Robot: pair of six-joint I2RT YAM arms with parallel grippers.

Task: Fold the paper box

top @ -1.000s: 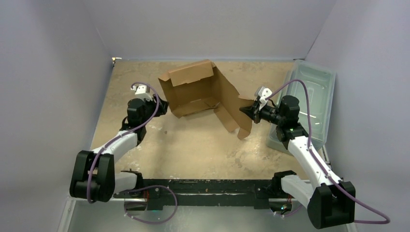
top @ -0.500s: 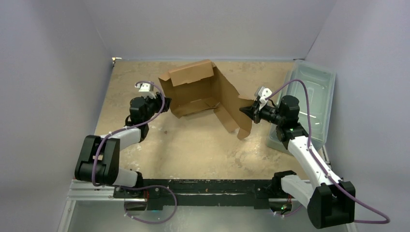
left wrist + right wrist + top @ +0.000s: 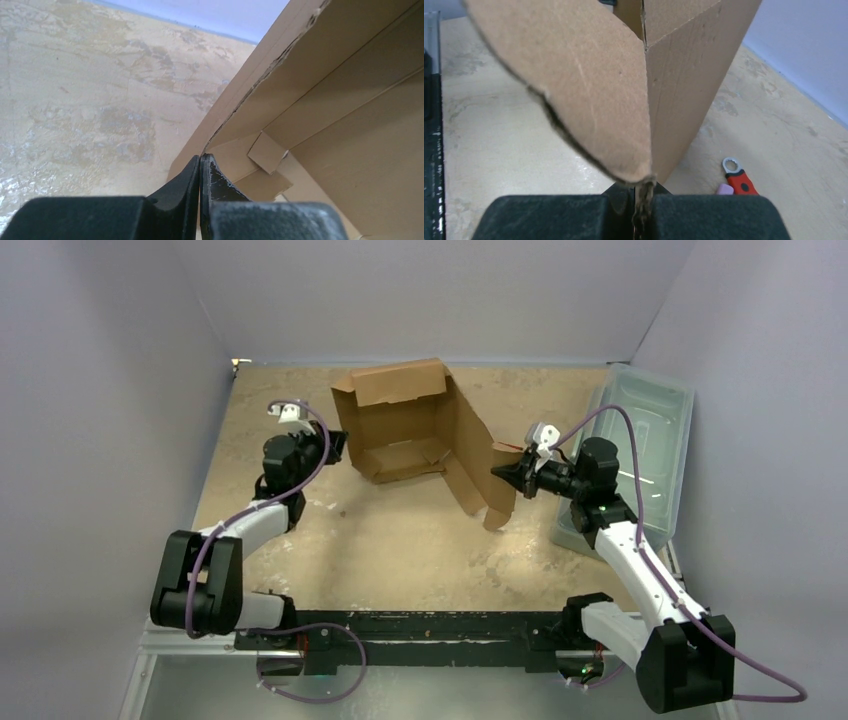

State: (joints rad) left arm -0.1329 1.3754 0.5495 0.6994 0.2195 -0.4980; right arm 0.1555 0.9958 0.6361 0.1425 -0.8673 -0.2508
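The paper box is brown cardboard, half formed, standing at the back middle of the table with its walls up. My left gripper is at its left wall. In the left wrist view the jaws are shut, one finger outside and one inside that wall, its torn edge running down to the tips. My right gripper holds the long flap on the box's right side. In the right wrist view the rounded flap goes down between the shut jaws.
A translucent grey-green bin stands along the right wall, behind my right arm. A red-handled wrench and a small pink piece lie on the table beyond the flap. The left wall of the enclosure is close to my left arm.
My left gripper moved up to the box's left wall and shut on it. The box has squared up and shifted slightly. My right gripper kept its grip and moved a little left.
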